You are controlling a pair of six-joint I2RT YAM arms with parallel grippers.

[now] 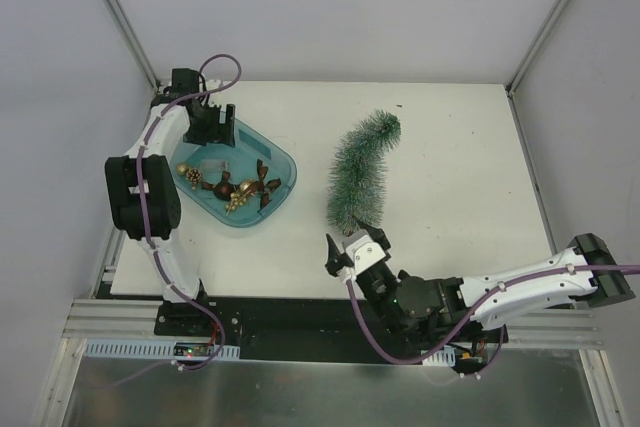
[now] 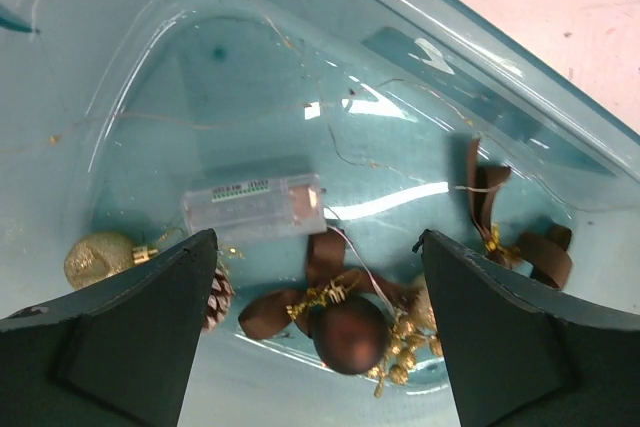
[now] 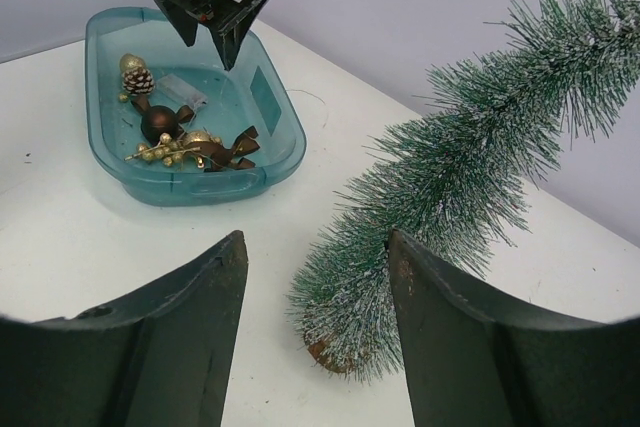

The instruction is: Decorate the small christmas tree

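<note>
Grippers [image 2: 315,242] [image 3: 315,239] both agape; nothing held

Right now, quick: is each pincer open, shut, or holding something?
Left pincer: open, empty, over the teal tray.
Right pincer: open, holding nothing, the small christmas tree just ahead.

Overhead; left wrist over tray [image 2: 500,47]; right low facing tree [image 3: 450,177], tray

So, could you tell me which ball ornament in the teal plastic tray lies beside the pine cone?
The glittery gold ball: it sits right by the pine cone, while the smooth dark brown ball lies farther off.
</note>
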